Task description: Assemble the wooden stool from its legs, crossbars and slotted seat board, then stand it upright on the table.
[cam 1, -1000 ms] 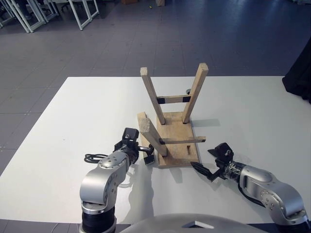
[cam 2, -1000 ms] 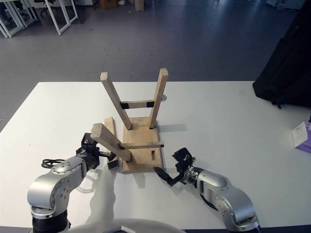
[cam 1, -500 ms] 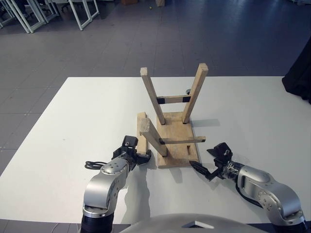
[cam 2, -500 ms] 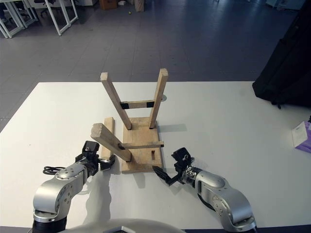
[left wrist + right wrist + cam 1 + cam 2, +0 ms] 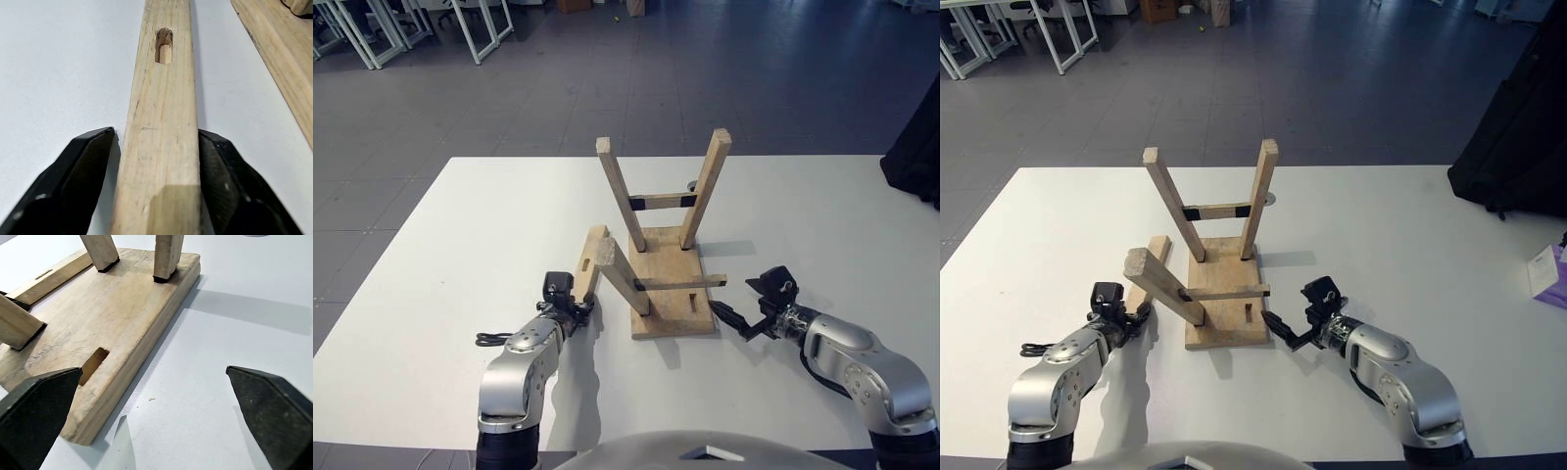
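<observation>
The stool lies upside down: its seat board (image 5: 668, 257) rests flat on the table with three legs (image 5: 621, 194) standing in it and one crossbar (image 5: 663, 201) between the far two, another jutting from the near one. The slot (image 5: 93, 364) at the near right corner is empty. A loose leg (image 5: 589, 260) with a mortise hole (image 5: 165, 45) lies on the table left of the board, angled away from it. My left gripper (image 5: 570, 305) is closing on that leg's near end, a finger (image 5: 73, 181) on each side. My right gripper (image 5: 1293, 311) stands open just right of the board's near right corner, holding nothing.
A black cable (image 5: 490, 340) lies by my left arm. A small round object (image 5: 692, 184) sits behind the stool. A white and purple box (image 5: 1552, 274) is at the table's right edge. A dark bag (image 5: 1513, 108) stands on the floor beyond.
My left gripper has shifted left with the loose leg's near end, swinging it away from the board. My right gripper has moved right and farther along the board's near right corner.
</observation>
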Robot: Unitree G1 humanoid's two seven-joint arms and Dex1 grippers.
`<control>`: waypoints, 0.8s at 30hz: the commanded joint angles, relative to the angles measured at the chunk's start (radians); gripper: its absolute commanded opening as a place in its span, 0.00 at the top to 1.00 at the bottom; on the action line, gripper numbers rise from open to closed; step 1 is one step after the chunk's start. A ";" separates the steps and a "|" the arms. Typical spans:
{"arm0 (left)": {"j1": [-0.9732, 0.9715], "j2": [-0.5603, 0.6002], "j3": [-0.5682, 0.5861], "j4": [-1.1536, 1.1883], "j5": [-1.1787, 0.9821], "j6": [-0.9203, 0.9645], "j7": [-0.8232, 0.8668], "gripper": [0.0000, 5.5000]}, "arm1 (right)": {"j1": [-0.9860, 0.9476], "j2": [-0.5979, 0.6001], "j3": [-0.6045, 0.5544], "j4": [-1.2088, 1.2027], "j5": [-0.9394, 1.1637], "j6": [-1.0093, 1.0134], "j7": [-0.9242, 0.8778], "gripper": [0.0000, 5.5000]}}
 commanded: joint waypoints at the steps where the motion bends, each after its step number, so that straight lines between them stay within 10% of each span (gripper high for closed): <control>1: 0.112 0.015 -0.011 0.184 0.004 0.037 -0.017 0.58 | -0.053 -0.028 -0.037 0.042 -0.056 0.025 -0.050 0.00; 7: 0.074 -0.034 0.114 0.211 -0.124 -0.070 -0.090 0.63 | -0.197 0.003 -0.132 0.155 -0.057 0.071 -0.107 0.00; 13: -0.278 0.212 0.734 0.188 -1.120 0.009 -0.370 0.63 | -0.482 0.013 -0.386 0.125 0.380 0.254 0.024 0.00; 24: -0.744 0.391 0.364 0.309 -1.410 0.137 -0.661 0.63 | -0.909 0.134 -0.337 0.337 1.115 0.280 -0.216 0.00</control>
